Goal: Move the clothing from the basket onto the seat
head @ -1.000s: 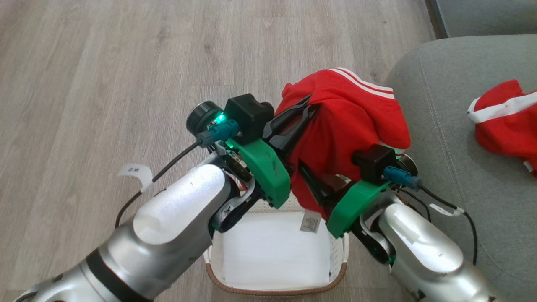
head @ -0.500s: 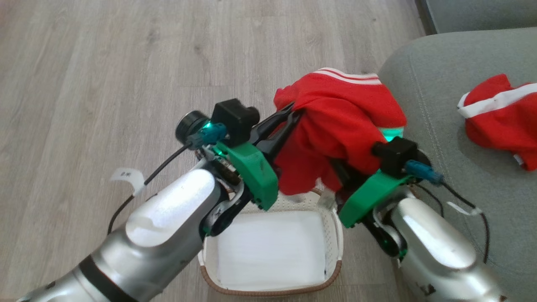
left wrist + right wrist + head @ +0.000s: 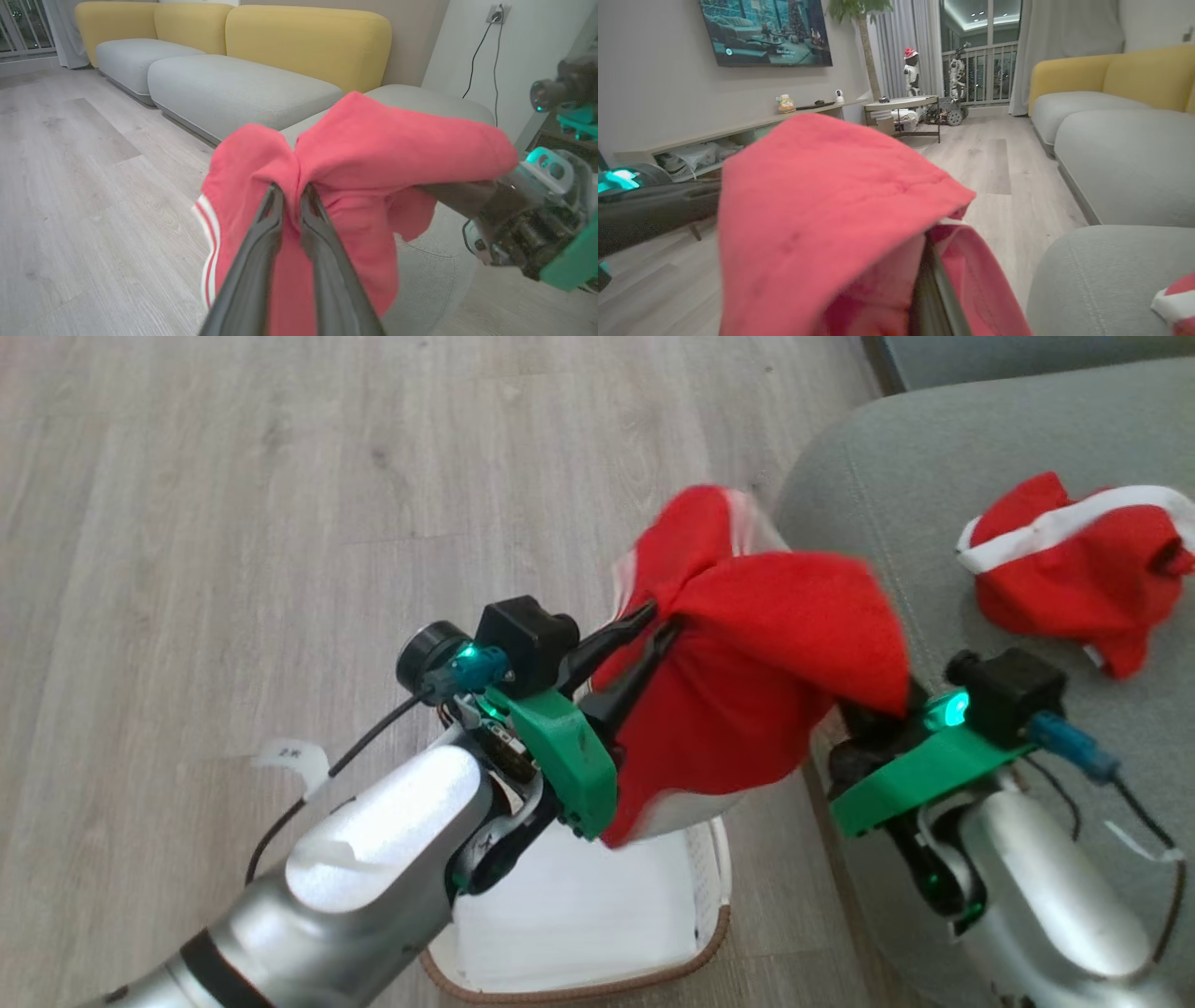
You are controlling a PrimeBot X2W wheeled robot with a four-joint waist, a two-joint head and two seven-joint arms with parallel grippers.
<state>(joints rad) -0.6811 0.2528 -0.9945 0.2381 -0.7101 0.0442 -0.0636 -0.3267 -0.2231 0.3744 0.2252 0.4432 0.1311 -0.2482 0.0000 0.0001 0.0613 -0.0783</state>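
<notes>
Two red garments make up the clothing here, and the biggest thing near them is the seat (image 3: 896, 504), a broad grey-green cushion on my right. The first garment (image 3: 1064, 569) already lies crumpled on it. Next in size is the basket (image 3: 714, 868), which stands on the floor (image 3: 233, 523) below my arms with a white liner (image 3: 579, 915) showing inside. The second garment (image 3: 775, 653) hangs in the air over the basket's far end, just beside the seat's edge. My left claw (image 3: 290, 190) is pinched narrow on a bunched fold of it. My right claw (image 3: 930, 252) is buried under the cloth, and I cannot tell whether it grips or merely props. I judge the fabric light, soft and limp. It sags and drapes, so it should not slide out easily, though a trailing end could snag the basket rim. A gathered fold or the white-striped hem looks like the best hold.
</notes>
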